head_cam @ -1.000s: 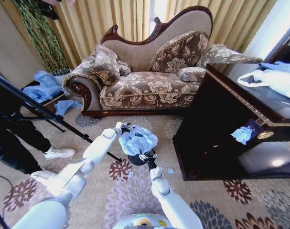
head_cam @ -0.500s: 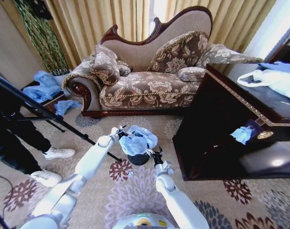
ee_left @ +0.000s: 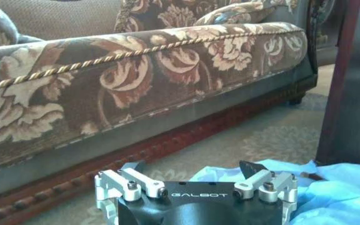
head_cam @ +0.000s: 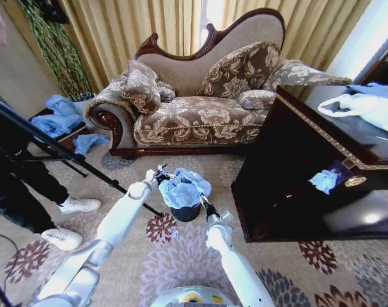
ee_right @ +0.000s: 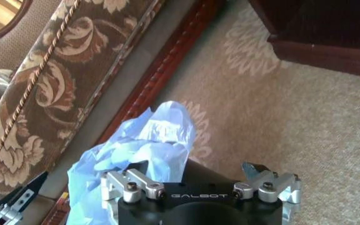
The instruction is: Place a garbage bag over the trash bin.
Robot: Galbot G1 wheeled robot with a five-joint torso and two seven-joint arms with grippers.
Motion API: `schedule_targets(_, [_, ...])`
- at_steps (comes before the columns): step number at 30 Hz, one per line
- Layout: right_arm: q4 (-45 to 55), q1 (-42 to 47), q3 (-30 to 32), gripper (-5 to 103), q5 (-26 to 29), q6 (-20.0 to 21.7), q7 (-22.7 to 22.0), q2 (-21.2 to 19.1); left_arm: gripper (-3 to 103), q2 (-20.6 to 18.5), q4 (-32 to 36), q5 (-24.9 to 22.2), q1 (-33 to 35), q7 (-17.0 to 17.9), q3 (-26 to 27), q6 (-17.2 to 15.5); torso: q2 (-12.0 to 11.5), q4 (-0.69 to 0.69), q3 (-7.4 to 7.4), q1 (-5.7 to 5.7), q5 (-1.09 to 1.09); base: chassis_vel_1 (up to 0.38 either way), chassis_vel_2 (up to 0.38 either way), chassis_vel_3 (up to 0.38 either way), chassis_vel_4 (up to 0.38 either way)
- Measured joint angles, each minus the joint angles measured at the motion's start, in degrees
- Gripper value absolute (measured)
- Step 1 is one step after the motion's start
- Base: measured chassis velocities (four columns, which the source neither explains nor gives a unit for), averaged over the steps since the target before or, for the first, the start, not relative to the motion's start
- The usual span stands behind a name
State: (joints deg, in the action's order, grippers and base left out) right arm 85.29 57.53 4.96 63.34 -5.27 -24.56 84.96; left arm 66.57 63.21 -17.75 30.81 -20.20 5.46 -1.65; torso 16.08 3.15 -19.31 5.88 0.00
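So the trash bin (head_cam: 185,212) sits on the carpet in front of the sofa (head_cam: 200,115) with the garbage bag (head_cam: 183,187) bunched over its top; left gripper (head_cam: 162,173) is spread open just beside the bag, right gripper (head_cam: 202,203) is spread too, at the bin's other side.

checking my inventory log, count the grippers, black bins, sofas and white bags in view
grippers: 2, left gripper and right gripper
black trash bin: 1
sofa: 1
white bag: 1
total: 5

floral sofa (head_cam: 200,115), gold curtains (head_cam: 136,29), patterned carpet (head_cam: 174,256)
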Motion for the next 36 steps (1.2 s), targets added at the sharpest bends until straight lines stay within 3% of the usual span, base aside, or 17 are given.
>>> schedule_targets(2, [-0.95,-0.25,0.00,88,0.00,0.02,0.73,0.31,100,-0.04,-0.95,0.00,-0.23,-0.07,0.08,0.53,0.00,-0.01,0.00,0.00,0.00,0.000,0.000,0.000,0.000])
schedule_targets(6, [-1.60,-0.36,-0.01,83,-0.05,0.01,1.10,0.81,100,0.03,-1.92,0.00,-0.49,-0.12,0.12,1.01,0.00,0.01,0.00,0.00,0.00,0.000,0.000,0.000,0.000])
schedule_targets(10, [-2.88,-1.00,-0.04,61,-0.69,-0.23,1.74,1.61,100,0.33,-3.76,0.00,-0.73,-0.13,0.15,1.86,0.00,0.00,0.00,0.00,0.00,0.000,0.000,0.000,0.000])
schedule_targets(11, [-2.88,-1.00,-0.04,61,-0.69,-0.23,1.74,1.61,100,0.33,-3.76,0.00,-0.73,-0.13,0.15,1.86,0.00,0.00,0.00,0.00,0.00,0.000,0.000,0.000,0.000])
schedule_targets(19, [-2.95,-1.02,-0.41,27,-1.02,-0.55,1.87,1.75,100,0.67,-6.75,0.00,-1.12,-0.16,0.00,3.38,0.00,0.01,0.00,0.00,0.00,0.000,0.000,0.000,0.000])
schedule_targets(21, [-2.94,-1.01,-0.43,27,-1.02,-0.55,1.86,1.75,100,0.68,-6.83,0.00,-1.13,-0.16,0.00,3.42,0.00,0.01,0.00,0.00,0.00,0.000,0.000,0.000,0.000])
schedule_targets(23, [-2.61,-1.01,-0.83,17,-1.39,-0.67,1.64,1.70,100,0.82,-7.90,0.00,-1.21,-0.15,-0.06,4.12,0.00,0.01,0.00,0.00,-0.01,0.000,0.000,0.000,0.000])
schedule_targets(27, [-2.11,-0.99,-1.54,10,-1.79,-0.70,1.38,1.51,100,0.92,-8.67,0.00,-1.35,-0.15,-0.11,4.49,0.00,0.04,-0.01,0.01,-0.02,0.000,0.000,0.000,0.000])
schedule_targets(29, [-1.23,-0.93,-2.35,7,-1.97,-0.65,0.98,1.50,100,0.98,-9.30,-0.02,-1.49,-0.12,-0.16,4.72,0.00,-0.01,-0.02,0.01,0.00,0.000,0.000,0.000,0.000])
schedule_targets(36, [0.33,-0.85,-4.43,4,-3.80,-0.76,0.43,1.22,100,1.12,-9.96,0.01,-1.58,-0.21,-0.29,4.79,0.00,0.02,-0.02,0.01,-0.01,0.000,0.000,0.000,0.000])
